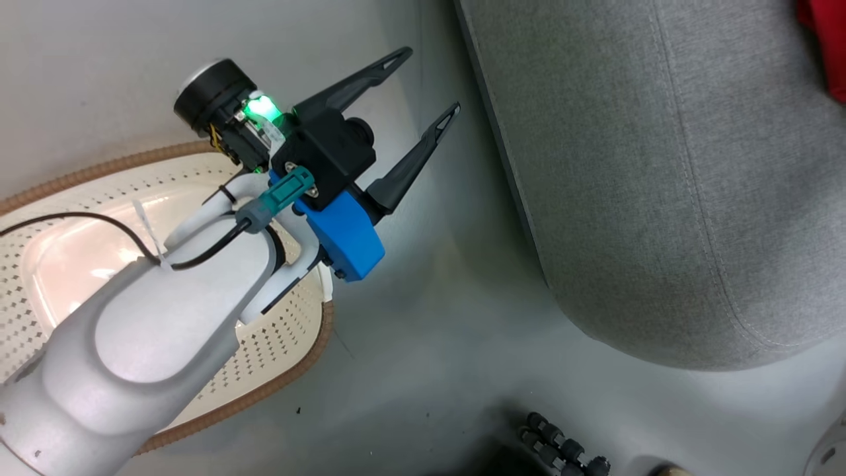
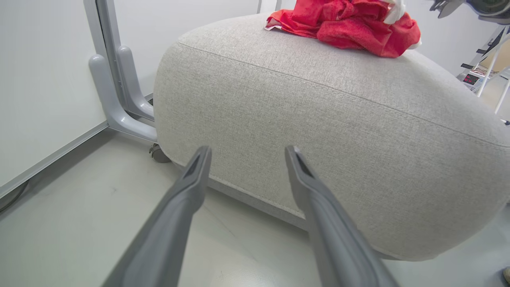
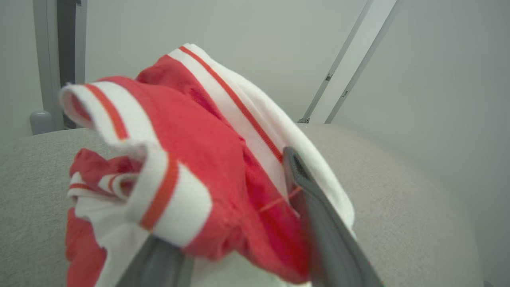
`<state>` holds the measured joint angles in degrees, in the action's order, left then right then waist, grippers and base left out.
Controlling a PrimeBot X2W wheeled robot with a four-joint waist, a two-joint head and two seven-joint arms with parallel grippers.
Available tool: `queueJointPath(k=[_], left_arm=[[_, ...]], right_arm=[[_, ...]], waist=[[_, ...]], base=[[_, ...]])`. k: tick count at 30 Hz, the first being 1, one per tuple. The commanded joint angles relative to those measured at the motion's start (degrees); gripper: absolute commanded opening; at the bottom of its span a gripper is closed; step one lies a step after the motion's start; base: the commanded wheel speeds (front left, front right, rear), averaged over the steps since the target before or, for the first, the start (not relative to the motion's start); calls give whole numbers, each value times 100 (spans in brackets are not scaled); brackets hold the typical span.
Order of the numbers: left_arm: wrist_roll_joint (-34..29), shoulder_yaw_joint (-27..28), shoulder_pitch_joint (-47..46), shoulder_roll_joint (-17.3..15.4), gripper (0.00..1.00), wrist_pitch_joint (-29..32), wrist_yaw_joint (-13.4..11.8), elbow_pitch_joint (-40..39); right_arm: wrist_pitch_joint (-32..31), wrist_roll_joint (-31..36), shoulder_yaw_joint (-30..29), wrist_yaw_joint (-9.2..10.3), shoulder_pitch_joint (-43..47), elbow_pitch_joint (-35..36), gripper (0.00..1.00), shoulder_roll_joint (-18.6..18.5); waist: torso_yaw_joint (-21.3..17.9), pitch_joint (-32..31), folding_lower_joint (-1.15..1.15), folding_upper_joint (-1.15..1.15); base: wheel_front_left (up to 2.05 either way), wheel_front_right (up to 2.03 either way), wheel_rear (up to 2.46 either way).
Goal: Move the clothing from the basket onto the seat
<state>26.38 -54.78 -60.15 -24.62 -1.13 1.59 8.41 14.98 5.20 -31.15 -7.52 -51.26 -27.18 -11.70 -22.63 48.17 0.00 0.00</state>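
Grey floor [image 1: 429, 344], white wall panels, and a grey frame leg [image 2: 115, 99] beside the seat in the left wrist view.

Left gripper [image 1: 428, 82]: I read the fingers as spread wide, holding nothing and touching nothing. In the head view they point over the strip of floor between the basket [image 1: 291, 377] and the seat [image 1: 661, 165]. The pale forearm crosses above the basket. The left wrist view agrees: both fingers [image 2: 303, 171] are apart and aimed at the seat's rounded front face, clear of the fabric.

Right gripper [image 3: 245, 159]: one dark finger [image 3: 318, 223] is plainly seen. The tip of the other is buried under cloth, with its lower part showing near the bottom edge. From that spacing I log the fingers as apart, not pinched. Red clothing [image 3: 207, 159] with white stripe trim is bunched between them and draped over the hidden one, pressing against the visible finger's inner side.

Clothing location: on top of the seat. The left wrist view shows a crumpled red heap [image 2: 346, 24] lying on the cushion's upper surface. In the head view, a red edge [image 1: 826, 39] sits at the seat's far corner.
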Motion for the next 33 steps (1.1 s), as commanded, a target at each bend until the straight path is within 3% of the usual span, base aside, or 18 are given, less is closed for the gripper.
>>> queueJointPath(k=[1,9,18,27,33], left_arm=[[34,-2,68,11,100,-64,-27,35],[205,-8,405,133,100,-403,-85,331],[641,264,914,350,100,-1025,-279,875],[950,994,1506,479,100,-1403,-558,1232],[634,1848,2076,673,100,-1410,-609,966]], right_arm=[[28,-35,1,6,160,91,100,8],[28,30,379,6,960,623,100,269],[28,-126,1124,6,1692,896,100,50],[28,-365,2147,6,2090,1140,100,52],[21,-468,2630,6,2328,1218,100,149]], waist=[[25,-126,0,0],[68,-850,0,0],[460,-1890,0,0],[1042,-2743,0,0],[1526,-3219,0,0]], base=[[0,0,0],[0,0,0],[0,0,0],[0,0,0],[0,0,0]])
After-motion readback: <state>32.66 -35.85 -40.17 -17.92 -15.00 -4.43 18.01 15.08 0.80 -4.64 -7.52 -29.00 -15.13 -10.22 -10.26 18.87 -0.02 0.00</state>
